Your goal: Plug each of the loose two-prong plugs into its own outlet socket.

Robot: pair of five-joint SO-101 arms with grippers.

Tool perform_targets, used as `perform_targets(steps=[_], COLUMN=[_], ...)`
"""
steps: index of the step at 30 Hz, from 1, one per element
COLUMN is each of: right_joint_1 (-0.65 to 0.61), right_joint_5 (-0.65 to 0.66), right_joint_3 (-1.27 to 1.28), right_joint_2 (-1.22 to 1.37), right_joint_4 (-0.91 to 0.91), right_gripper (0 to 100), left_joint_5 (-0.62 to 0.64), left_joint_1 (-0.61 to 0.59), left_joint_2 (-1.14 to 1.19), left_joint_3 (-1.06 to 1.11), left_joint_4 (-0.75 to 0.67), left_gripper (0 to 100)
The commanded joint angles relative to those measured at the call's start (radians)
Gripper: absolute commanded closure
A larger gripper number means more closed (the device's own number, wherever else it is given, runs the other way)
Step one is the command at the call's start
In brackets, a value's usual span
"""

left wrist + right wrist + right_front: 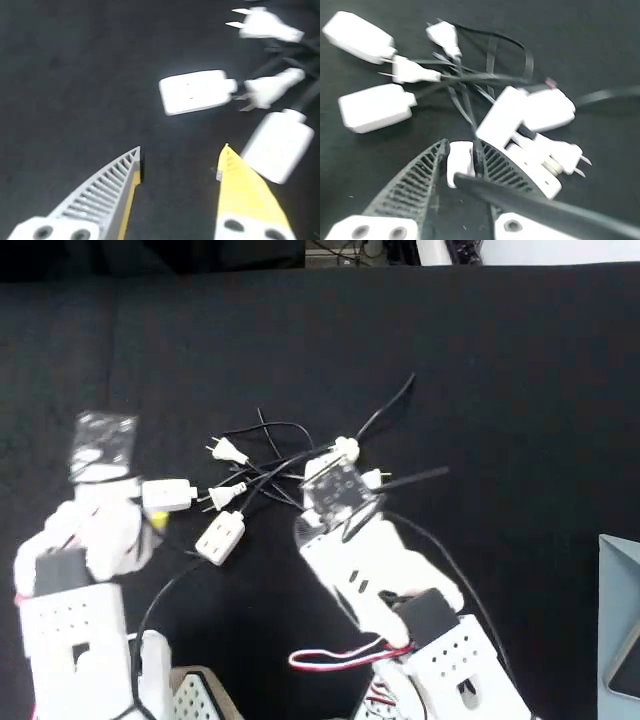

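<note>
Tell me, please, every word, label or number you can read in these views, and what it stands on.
No text can be read in any view.
On the outlet blocks: any marks on the white faces are too blurred to read.
On the loose plugs: no print visible.
On the held plug, between the jaws of the right gripper: plain white, no print visible.

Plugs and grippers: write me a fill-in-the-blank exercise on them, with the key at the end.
1. The left gripper has one grey finger and one ___ finger.
2. It is ___, with nothing held.
3. The loose plug has ___ metal prongs.
4. The right gripper holds a small ___ piece.
Missing words: yellow; open; two; white.
</note>
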Motion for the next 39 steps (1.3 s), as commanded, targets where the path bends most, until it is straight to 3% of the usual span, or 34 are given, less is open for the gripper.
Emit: perform_targets(steps=[1, 7, 15, 26, 39], right_joint_1=[-0.098, -0.238, -0.313, -0.358, -0.358], right_joint_5=[0.000, -0.002, -0.002, 0.000, 0.002], right_joint_3=[-0.076, -0.104, -0.282, -0.394, -0.409], right_joint_2=[-0.004, 0.033, 0.401, 0.816, 1.029], right_joint_4=[-0.058, -0.103, -0.201, -0.443, -0.585], right_gripper=[98.7, 98.7, 98.7, 98.7, 98.7], left_joint_5=[0.009, 0.009, 0.041, 0.049, 0.049], left_joint_1=[-0.153, -0.259, -0.286, -0.298, -0.274], left_joint_2=[-0.130, -0.387, -0.697, -0.660, -0.660], left_joint_3=[0.076, 0.297, 0.484, 0.481, 0.484], left_joint_4=[0.003, 0.003, 0.011, 0.011, 0.009], left_gripper=[75, 75, 75, 75, 75])
